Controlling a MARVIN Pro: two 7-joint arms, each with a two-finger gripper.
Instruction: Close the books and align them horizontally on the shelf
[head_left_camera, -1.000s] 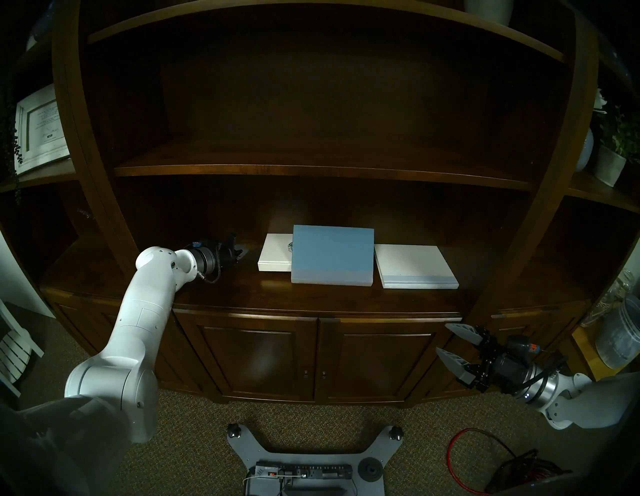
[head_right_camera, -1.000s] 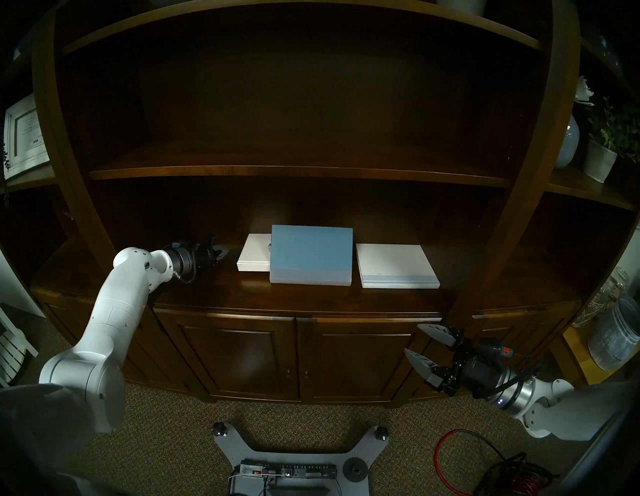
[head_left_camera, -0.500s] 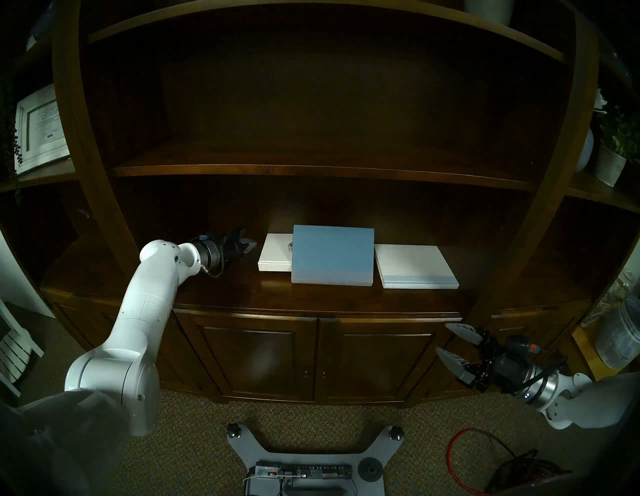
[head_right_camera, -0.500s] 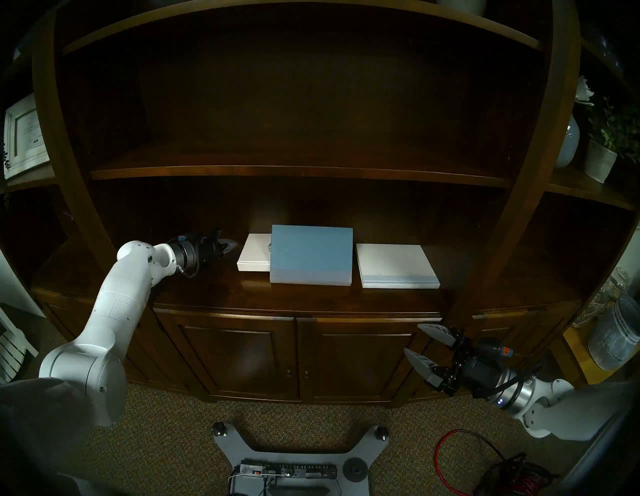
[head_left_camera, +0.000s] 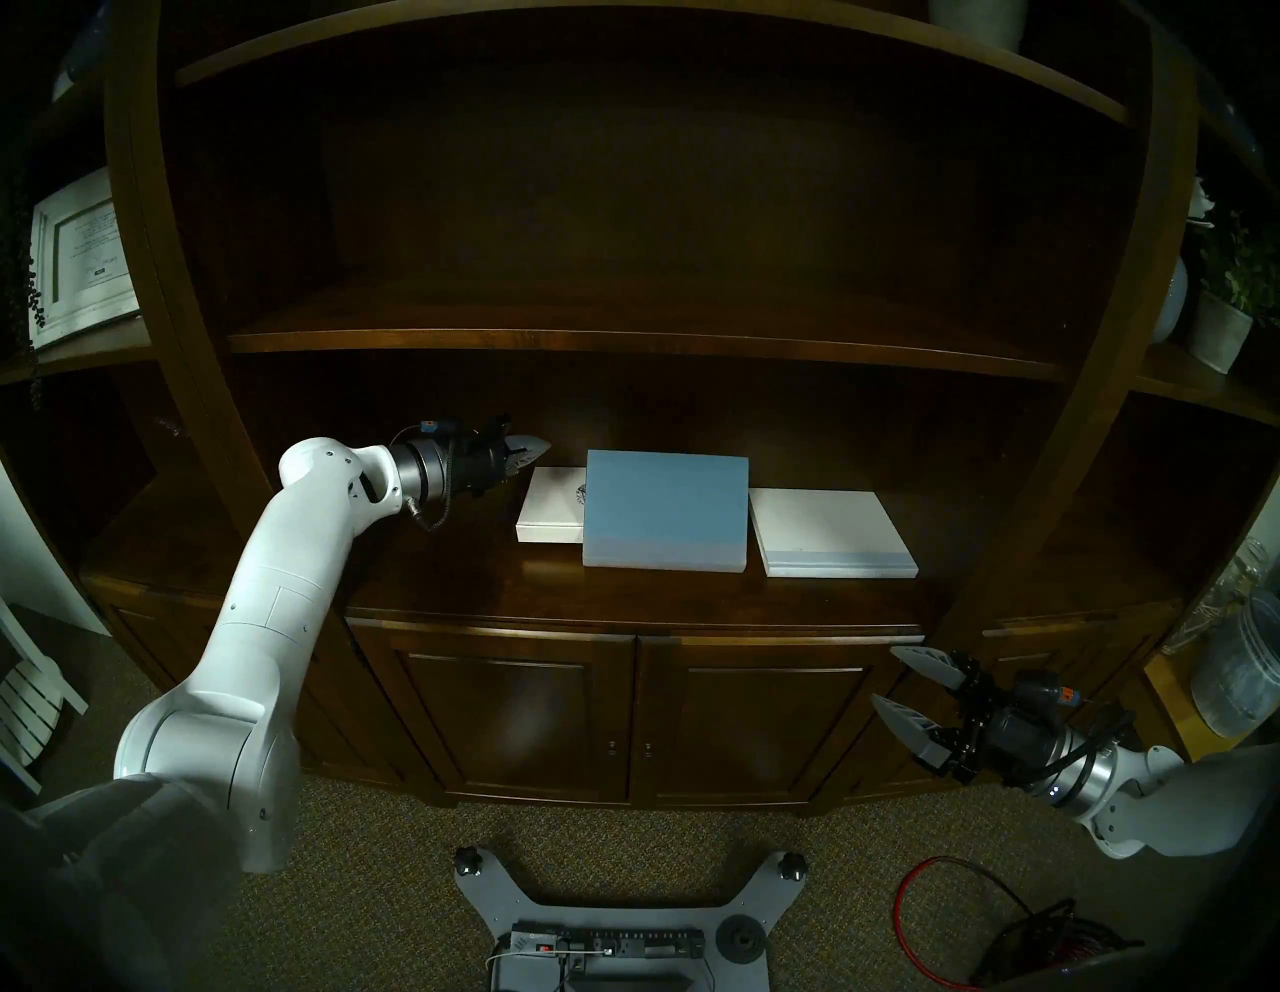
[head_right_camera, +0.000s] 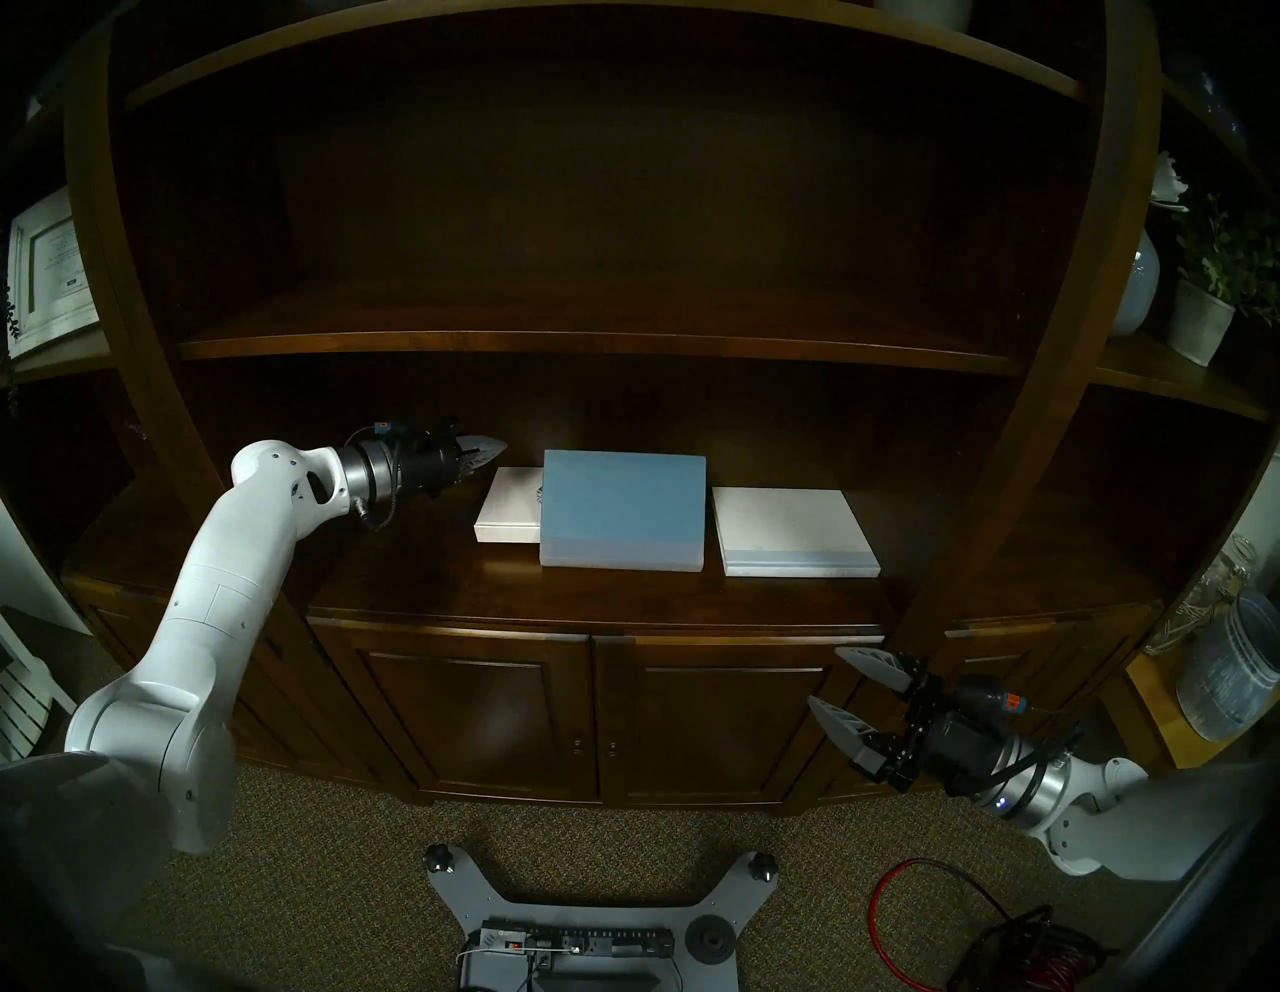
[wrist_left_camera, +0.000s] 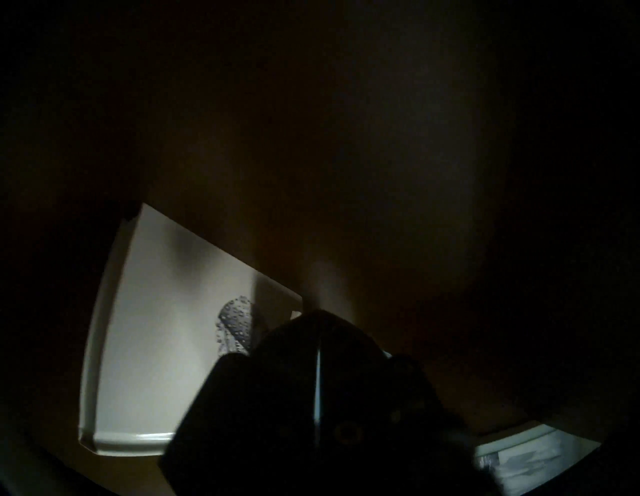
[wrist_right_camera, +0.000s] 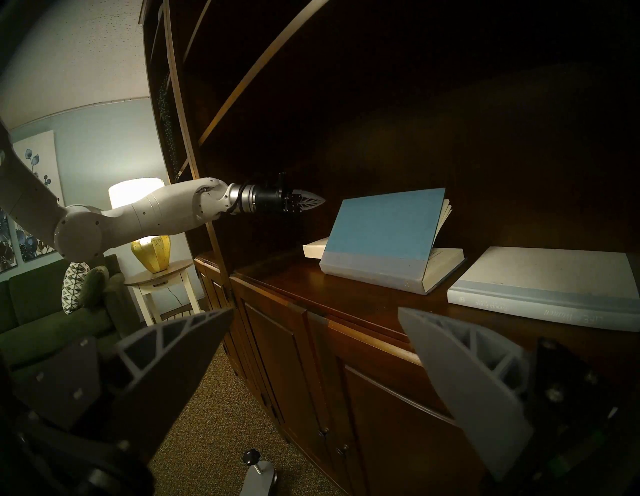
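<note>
- Dim lamplight fell on the dark-brown shelf (head_left_camera: 485, 582), where three books lay in a row at mid-frame, long edges running left to right.
- At centre, the blue book (wrist_right_camera: 384, 225) stood propped open, its cover raised, overlapping the white emblem book (head_left_camera: 550, 506); the white book with the pale-blue strip (head_left_camera: 828, 530) lay shut to its right.
- From frame left, the left hand (head_left_camera: 530, 450) hovered just above the emblem book's far-left corner, fingers pressed together, holding nothing; it was the arm nearer the books.
- At lower right, the right hand (head_left_camera: 900, 682) hung below the shelf edge, spread wide and empty.
</note>
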